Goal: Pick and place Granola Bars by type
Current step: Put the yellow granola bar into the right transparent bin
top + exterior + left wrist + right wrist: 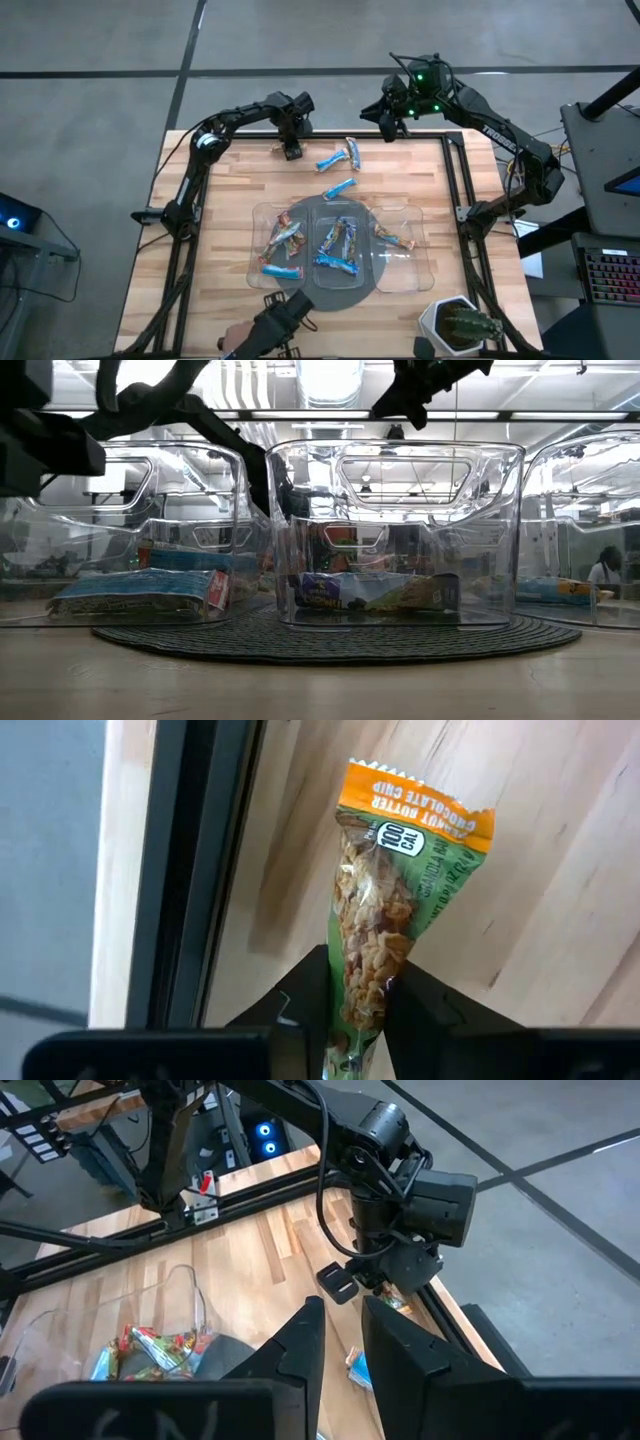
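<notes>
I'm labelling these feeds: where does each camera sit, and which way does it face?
High: overhead, straight down on the table, both arms.
Low: table height, through the clear trays; arms above.
Left wrist: on the left gripper, fingers gripping a peanut butter granola bar.
Right wrist: past the right gripper, toward the left arm.
Shared: that bar.

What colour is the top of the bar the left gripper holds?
Orange, above a green wrapper; the bar shows best in the left wrist view.
</notes>
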Robot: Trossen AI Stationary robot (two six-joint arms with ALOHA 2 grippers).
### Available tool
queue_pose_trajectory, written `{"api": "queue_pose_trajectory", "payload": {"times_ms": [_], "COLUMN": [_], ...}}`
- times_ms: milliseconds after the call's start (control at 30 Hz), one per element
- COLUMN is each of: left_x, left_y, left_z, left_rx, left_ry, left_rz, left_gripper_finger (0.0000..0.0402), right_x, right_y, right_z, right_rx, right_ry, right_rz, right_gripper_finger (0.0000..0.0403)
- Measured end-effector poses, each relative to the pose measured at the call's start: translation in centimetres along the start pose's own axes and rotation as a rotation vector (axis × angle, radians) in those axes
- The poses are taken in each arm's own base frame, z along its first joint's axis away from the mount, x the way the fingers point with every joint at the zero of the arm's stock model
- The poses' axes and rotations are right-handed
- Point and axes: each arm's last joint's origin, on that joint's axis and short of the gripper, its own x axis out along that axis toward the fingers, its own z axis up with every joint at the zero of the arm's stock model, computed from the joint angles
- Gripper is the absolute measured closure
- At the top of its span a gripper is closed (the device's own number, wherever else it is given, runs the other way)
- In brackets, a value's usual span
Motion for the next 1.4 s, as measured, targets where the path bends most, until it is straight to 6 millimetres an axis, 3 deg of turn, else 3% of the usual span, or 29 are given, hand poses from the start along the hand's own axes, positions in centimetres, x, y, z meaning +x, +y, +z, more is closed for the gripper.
{"api": "queue_pose_trajectory", "payload": {"times_ms": [133, 333, 633, 767, 1000, 1200, 1400], "left_x": [-0.8, -3.8, -11.9, -15.1, -21.1, -26.7, -30.1], "left_y": [0.0, 0.1, -1.5, -4.0, -8.5, -12.6, -16.7], "left_z": [-0.2, 0.1, 2.3, 1.9, -1.0, -3.5, -5.4], "left_rx": [0.001, -0.038, -0.065, -0.036, 0.03, 0.047, 0.111], "left_ry": [0.046, 0.055, -0.168, -0.317, -0.45, -0.704, -0.958], "left_rz": [0.006, 0.008, -0.03, -0.09, -0.093, -0.118, -0.228], "left_gripper_finger": [0.0341, 0.0341, 0.0341, 0.0341, 0.0341, 0.0341, 0.0341], "right_x": [0.0, 0.0, -0.3, -1.0, -3.4, -6.0, -8.7], "right_y": [0.0, 0.0, 0.2, 0.5, 1.7, 3.0, 4.5], "right_z": [0.0, 0.0, 0.1, 0.3, 0.9, 1.3, 1.4], "right_rx": [-0.005, -0.014, -0.036, -0.062, -0.15, -0.187, -0.214], "right_ry": [0.0, 0.0, -0.008, -0.028, -0.091, -0.152, -0.214], "right_rz": [0.0, 0.0, 0.0, -0.001, -0.009, -0.014, -0.019], "right_gripper_finger": [0.0342, 0.0342, 0.0344, 0.0346, 0.0346, 0.0346, 0.0346]}}
